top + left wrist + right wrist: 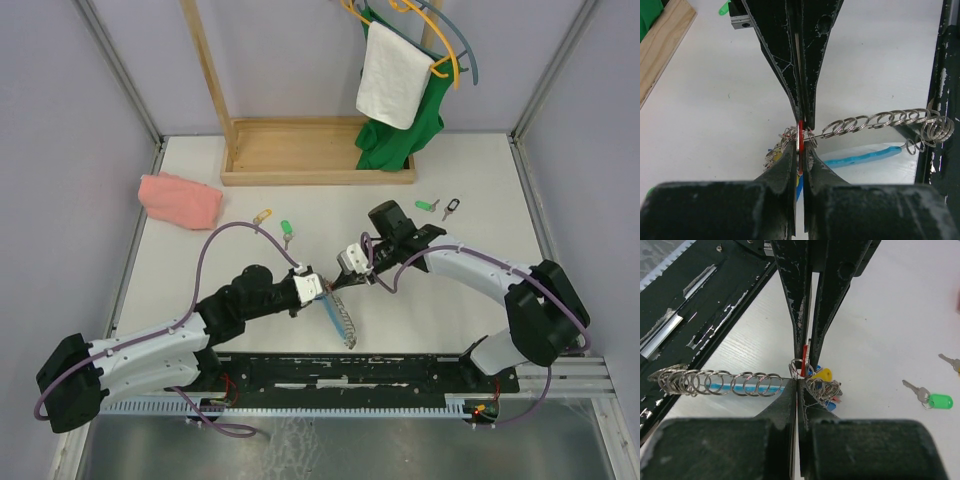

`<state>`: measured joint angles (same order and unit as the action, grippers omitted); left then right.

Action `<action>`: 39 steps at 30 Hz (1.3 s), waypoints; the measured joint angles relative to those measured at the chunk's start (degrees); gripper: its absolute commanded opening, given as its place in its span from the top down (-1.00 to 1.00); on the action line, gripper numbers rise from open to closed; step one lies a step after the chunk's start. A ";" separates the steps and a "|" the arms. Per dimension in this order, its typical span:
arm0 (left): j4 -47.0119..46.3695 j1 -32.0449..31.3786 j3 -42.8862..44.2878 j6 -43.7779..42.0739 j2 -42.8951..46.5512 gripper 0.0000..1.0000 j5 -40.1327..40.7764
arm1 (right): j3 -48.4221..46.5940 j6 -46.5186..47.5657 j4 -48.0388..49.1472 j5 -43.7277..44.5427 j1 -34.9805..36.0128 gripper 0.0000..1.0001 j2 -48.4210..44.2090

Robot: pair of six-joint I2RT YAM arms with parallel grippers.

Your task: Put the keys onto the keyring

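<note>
Four loose keys [263, 214] [286, 229] [428, 206] [452, 208], one held key [800, 135], one keyring [338, 315], one pink cloth [180, 200]

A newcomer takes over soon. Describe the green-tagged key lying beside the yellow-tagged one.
Find the wooden frame at the back. Before its left half lie two loose keys: the green-tagged key is the right one, the yellow-tagged key its left neighbour.
</note>
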<state>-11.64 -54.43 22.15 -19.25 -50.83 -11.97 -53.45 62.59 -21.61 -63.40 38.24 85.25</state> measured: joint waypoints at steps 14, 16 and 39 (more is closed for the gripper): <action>-4.37 -0.35 -5.05 3.21 3.02 0.95 9.44 | 12.15 -22.03 22.69 11.34 -0.11 0.99 -10.40; -6.34 -0.35 -5.53 4.17 2.21 0.95 10.40 | 15.28 -27.71 29.22 13.27 -0.11 0.99 -11.43; -22.34 -0.31 -6.60 13.84 -9.97 0.95 15.15 | 34.42 -57.51 59.47 31.89 -0.57 0.86 -23.17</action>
<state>-33.98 -54.74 15.55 -5.41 -60.80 3.18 -19.03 5.08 37.87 -31.51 37.67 62.08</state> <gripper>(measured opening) 0.081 0.009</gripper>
